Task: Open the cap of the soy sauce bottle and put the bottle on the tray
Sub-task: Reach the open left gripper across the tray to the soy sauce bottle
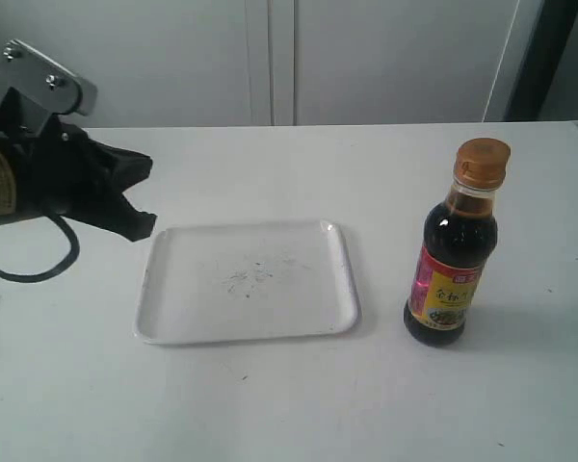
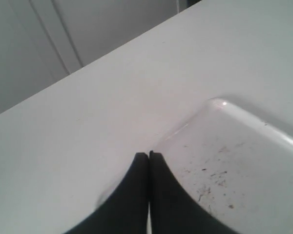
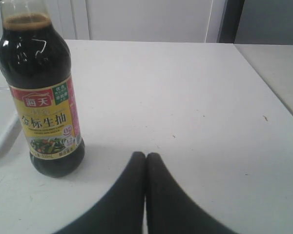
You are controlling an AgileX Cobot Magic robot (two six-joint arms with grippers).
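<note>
The soy sauce bottle stands upright on the white table, right of the tray, with its orange-brown cap closed on top. The white tray lies flat in the middle, scuffed in its centre. My left gripper hovers at the tray's left far corner, shut and empty; the left wrist view shows its tips pressed together over the tray's edge. My right gripper is shut and empty, apart from the bottle; it does not appear in the exterior view.
A black cable loops under the left arm at the table's left edge. Grey cabinet doors stand behind the table. A second table surface adjoins on the right.
</note>
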